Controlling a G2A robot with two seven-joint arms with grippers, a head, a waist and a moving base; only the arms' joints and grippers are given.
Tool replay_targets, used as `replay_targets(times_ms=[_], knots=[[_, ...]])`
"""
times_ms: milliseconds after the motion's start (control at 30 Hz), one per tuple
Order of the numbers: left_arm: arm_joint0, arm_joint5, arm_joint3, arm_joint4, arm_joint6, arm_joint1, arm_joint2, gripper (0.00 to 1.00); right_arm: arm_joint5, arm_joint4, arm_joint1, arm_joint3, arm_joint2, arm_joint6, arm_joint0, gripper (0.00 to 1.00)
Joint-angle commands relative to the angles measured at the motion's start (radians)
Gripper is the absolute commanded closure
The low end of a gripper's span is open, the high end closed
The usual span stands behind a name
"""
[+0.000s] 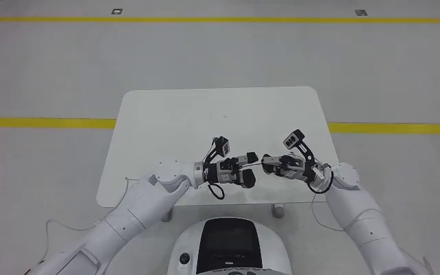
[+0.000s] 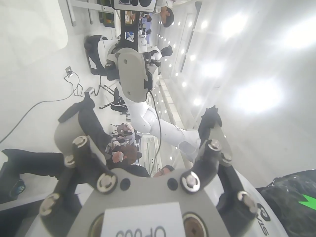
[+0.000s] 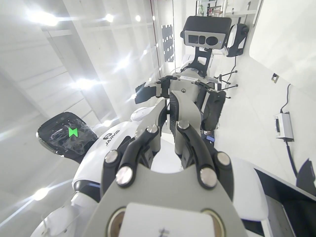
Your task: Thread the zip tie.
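In the top view both arms were held above the near part of the white table (image 1: 206, 117), at about 4 o'clock from its centre, with the grippers pointed tip to tip. The right gripper (image 1: 270, 163) was found at 3 o'clock of the left gripper (image 1: 245, 171), near it but apart. A thin dark strand, taken to be the zip tie (image 1: 256, 163), was seen spanning the gap between them, clear of the table surface.

In the right wrist view the jaws of the right gripper (image 3: 169, 102) were drawn close together. It was therefore judged to be clenched on one end of the zip tie, though the strap itself could not be made out there. In the left wrist view the left gripper (image 2: 148, 110) was spread wide, with the strap seen running between its fingers (image 2: 82, 119), and it was judged to be released.

The zip tie was judged to be very light, narrow, smooth and springy. It would be expected to droop over any free length, twist if pinched off-centre, and slip if gripped loosely. Hold was best taken on the flat faces of the strap, close behind the tail tip, and on the sides of the head, with its slot left uncovered. Precise alignment was thought to matter more than force.
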Motion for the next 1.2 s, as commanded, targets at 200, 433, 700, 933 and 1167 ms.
replay_targets(times_ms=[200, 433, 700, 933, 1167], knots=[[0.004, 0.012, -0.003, 0.039, 0.011, 0.000, -0.002, 0.53, 0.001, -0.022, 0.000, 0.021, -0.004, -0.014, 0.012, 1.00], [0.007, 0.062, -0.026, 0.133, 0.076, 0.005, -0.001, 0.74, 0.017, -0.065, 0.007, 0.007, 0.004, -0.035, 0.006, 1.00], [0.017, 0.081, -0.039, 0.167, 0.105, 0.007, -0.004, 0.80, 0.048, -0.117, 0.016, -0.007, 0.010, -0.047, 0.000, 1.00], [0.022, 0.081, -0.042, 0.169, 0.105, 0.007, -0.011, 0.80, 0.072, -0.148, 0.021, -0.010, 0.003, -0.047, 0.001, 1.00], [0.019, 0.092, -0.042, 0.180, 0.103, 0.006, -0.009, 0.83, 0.091, -0.172, 0.024, -0.008, -0.009, -0.048, 0.003, 1.00]])
